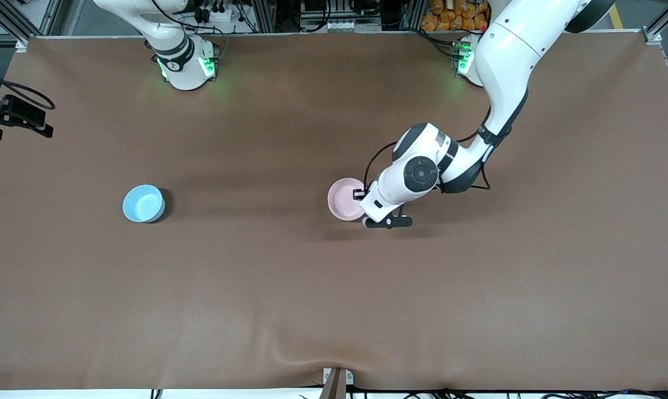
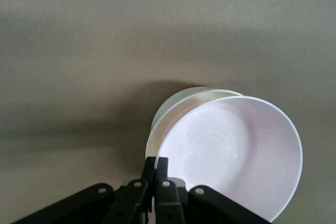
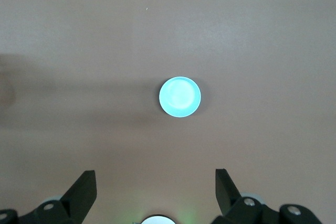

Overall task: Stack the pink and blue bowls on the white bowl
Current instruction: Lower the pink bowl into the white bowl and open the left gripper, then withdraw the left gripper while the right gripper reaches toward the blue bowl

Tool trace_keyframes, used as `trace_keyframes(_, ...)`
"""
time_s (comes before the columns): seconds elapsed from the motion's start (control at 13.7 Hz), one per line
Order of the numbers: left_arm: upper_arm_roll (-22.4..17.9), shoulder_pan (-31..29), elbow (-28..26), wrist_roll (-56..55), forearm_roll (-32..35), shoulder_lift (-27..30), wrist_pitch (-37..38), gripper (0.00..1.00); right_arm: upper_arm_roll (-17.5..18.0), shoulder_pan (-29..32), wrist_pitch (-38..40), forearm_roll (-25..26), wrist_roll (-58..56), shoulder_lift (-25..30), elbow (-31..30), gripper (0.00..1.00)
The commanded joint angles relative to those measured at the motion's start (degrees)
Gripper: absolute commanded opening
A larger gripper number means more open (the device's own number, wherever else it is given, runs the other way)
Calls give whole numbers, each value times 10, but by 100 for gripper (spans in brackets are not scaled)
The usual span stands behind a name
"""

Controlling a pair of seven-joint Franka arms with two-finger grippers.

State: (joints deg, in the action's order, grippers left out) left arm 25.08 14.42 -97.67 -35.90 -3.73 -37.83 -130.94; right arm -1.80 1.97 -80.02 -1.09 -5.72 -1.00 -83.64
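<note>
Presently the pink bowl (image 1: 344,198) is gripped by its rim in the left gripper (image 1: 365,206), whose fingers (image 2: 155,169) are pinched tight on the bowl's edge in the left wrist view. The bowl is seen tilted there, and under it a white bowl (image 2: 181,100) is partly shown, its rim peeking out from beneath the pink one; whether the two are touching cannot be told. In the front view only the pink bowl is visible at that spot, near the middle of the tabletop (image 1: 334,288), well away from every edge. The blue bowl (image 1: 143,203) is set upright toward the right arm's end of the tabletop, well apart from the pink bowl and at about the same distance from the front camera. The right gripper (image 3: 156,192) is held high over the tabletop, with the blue bowl seen small beneath it in the right wrist view; its fingers are spread wide and nothing is held between them. The right arm is kept waiting. The tabletop is covered with a plain brown mat, slightly wrinkled along the edge nearest the front camera. Metal framing and cables are seen along the edge where the bases stand.
</note>
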Motion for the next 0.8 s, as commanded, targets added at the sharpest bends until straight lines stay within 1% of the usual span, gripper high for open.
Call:
trace_keyframes(0.0, -3, -2, -11, -15, 11, 14, 1, 36, 5, 7, 6, -5, 8, -3, 8, 100)
trace_keyframes(0.07, -5, -4, -11, -14, 12, 13, 2, 99, 5, 7, 6, -5, 8, -3, 8, 100)
trace_keyframes(0.22, -13, -4, -9, -14, 12, 20, 6, 100, 5, 7, 6, -5, 8, -3, 8, 100)
trace_keyframes(0.29, -20, -6, -9, -13, 16, 40, 14, 100, 5, 7, 6, -5, 8, -3, 8, 100)
trace_keyframes(0.37, -39, -6, -8, -12, 32, 69, 48, 100, 5, 8, 6, -5, 7, -3, 8, 100)
trace_keyframes(0.44, -59, -11, 1, -10, 54, 104, 99, 100, 4, 8, 6, -4, 4, -4, 8, 100)
trace_keyframes(0.51, -70, -29, 12, -8, 69, 131, 143, 100, 4, 8, 6, -4, 2, -4, 9, 100)
trace_keyframes(0.66, -71, -78, 33, -1, 72, 171, 200, 100, 4, 15, 3, -1, 2, -15, 9, 100)
trace_keyframes(0.73, -71, -99, 43, 15, 72, 189, 224, 100, 4, 18, 2, 1, 2, -30, 9, 100)
